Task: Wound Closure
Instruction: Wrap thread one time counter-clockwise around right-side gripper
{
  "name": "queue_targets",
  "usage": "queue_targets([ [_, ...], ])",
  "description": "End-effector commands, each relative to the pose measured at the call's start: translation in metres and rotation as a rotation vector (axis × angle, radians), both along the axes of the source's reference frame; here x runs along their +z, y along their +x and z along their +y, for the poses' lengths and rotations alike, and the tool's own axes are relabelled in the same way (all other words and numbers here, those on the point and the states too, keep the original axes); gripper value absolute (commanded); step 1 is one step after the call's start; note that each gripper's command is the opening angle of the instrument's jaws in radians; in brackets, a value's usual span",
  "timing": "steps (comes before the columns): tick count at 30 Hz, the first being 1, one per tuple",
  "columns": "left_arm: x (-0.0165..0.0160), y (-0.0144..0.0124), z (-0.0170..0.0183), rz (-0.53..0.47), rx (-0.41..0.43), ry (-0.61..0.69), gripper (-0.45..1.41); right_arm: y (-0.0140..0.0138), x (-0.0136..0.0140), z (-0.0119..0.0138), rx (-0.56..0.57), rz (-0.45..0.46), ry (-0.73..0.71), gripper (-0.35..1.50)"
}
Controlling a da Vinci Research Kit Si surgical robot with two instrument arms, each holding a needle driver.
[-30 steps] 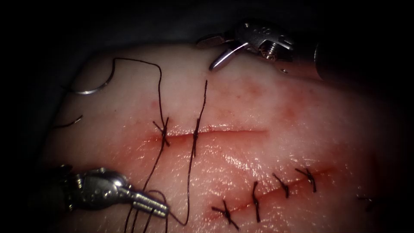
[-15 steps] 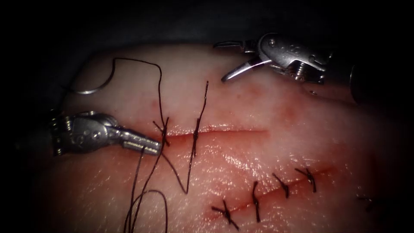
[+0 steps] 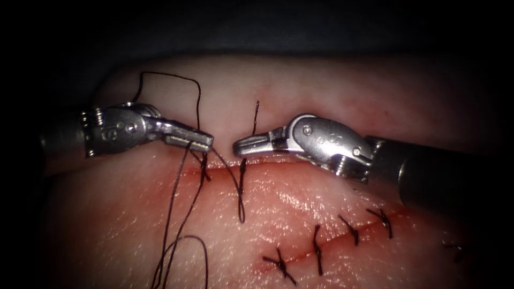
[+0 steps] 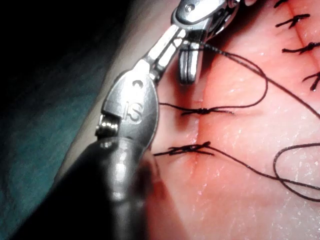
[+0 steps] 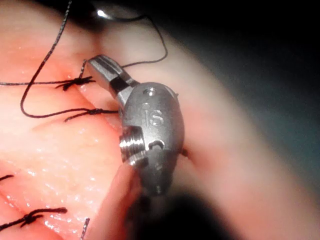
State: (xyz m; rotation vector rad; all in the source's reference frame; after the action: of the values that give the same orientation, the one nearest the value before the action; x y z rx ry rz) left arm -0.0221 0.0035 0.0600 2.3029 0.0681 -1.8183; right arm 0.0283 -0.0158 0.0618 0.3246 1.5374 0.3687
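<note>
1. We see the left tool (image 3: 206, 141) level above the cut (image 3: 300, 163), fingers clamped on the thread (image 3: 172, 206).
2. The right tool (image 3: 238, 145) faces it, fingers together, empty.
3. The right wrist view shows the needle (image 5: 103, 13) lying on the tissue (image 3: 321, 192).

I'm looking at my left tool (image 3: 201, 141): polished silver metal, a rounded wrist housing with small round screws and a ribbed, coil-like collar where it is meeting the dark shaft. Its jaws are slim, flat-sided bars. From the left wrist camera, that housing (image 4: 131, 107) is showing a stamped marking and a little threaded stub at its base. My right tool (image 3: 239, 144) is wearing the same bright steel, a domed housing dotted with pin holes, running into a thick black shaft. Up close, its housing (image 5: 152, 125) is carrying engraved characters and a grooved screw head.
</note>
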Motion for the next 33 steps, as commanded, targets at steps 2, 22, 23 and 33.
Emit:
queue_targets([
  [2, 0.001, -0.0006, 0.0019, -0.017, 0.001, -0.001, -0.45, 0.0027, 0.001, -0.0008, -0.019, 0.038, 0.002, -0.35],
  [22, 0.0108, -0.0003, 0.0046, -0.034, -0.05, 0.006, -0.45, 0.0033, -0.0008, -0.0012, 0.246, 0.384, 0.085, -0.35],
  [23, 0.0108, -0.0003, 0.0046, -0.034, -0.05, 0.006, -0.45, 0.0033, -0.0008, -0.0012, 0.246, 0.384, 0.085, -0.35],
  [33, 0.0127, -0.0031, -0.0001, -0.004, -0.049, -0.01, -0.45, 0.0014, -0.0017, -0.0026, 0.62, 0.213, 0.17, -0.35],
])
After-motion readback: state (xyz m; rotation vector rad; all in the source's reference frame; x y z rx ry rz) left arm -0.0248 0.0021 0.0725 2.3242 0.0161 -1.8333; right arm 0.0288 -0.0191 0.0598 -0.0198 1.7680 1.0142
